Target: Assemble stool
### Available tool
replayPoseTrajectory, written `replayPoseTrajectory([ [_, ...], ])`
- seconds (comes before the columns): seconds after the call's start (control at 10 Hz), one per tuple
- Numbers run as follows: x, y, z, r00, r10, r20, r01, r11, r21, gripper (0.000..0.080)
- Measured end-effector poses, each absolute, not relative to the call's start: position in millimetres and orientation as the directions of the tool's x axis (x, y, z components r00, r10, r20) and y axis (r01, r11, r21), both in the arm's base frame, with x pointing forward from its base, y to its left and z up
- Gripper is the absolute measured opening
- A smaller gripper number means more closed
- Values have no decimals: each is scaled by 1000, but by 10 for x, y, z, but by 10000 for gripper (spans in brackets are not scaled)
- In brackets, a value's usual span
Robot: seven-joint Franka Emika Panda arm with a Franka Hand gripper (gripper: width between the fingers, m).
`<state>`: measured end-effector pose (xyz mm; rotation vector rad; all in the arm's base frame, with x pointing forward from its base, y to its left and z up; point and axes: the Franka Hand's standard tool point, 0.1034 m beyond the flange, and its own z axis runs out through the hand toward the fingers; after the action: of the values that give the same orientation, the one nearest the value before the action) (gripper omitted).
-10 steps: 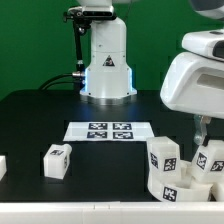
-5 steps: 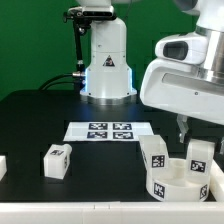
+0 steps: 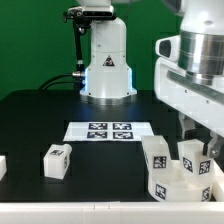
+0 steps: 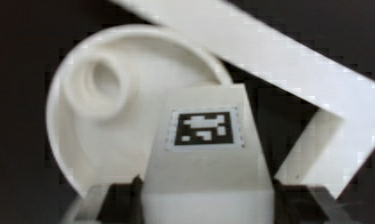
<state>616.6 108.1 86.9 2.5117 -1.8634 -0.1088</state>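
The stool's round white seat (image 3: 176, 186) lies at the front on the exterior view's right, its face with a round hole (image 4: 109, 84) showing in the wrist view. A chunky tagged leg (image 3: 157, 157) stands on the seat's left side. My gripper (image 3: 192, 138) comes down from above and is shut on a second tagged leg (image 4: 205, 140) that stands on the seat. That leg fills the gap between the fingers (image 4: 116, 200). A white rail's corner runs beside the seat. A loose leg (image 3: 55, 160) lies on the table at the front left.
The marker board (image 3: 110, 130) lies flat mid-table before the robot base (image 3: 107, 70). Another white part (image 3: 2, 166) pokes in at the exterior view's left edge. The table's front edge runs close under the seat.
My hand has swung toward the exterior view's left. The held leg and the seat's tagged parts have turned with it. The loose leg has stayed put.
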Motion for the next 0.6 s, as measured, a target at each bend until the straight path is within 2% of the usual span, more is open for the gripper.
replayPoseTrajectory([
  [0.1,6184,1092,884,222,-973,-56,-974,-224,22,334],
  [0.4,6179,1098,856,-38,-997,-62,-999,36,31,334],
  [0.6,6237,1080,853,-379,-915,-139,-924,381,12,334],
])
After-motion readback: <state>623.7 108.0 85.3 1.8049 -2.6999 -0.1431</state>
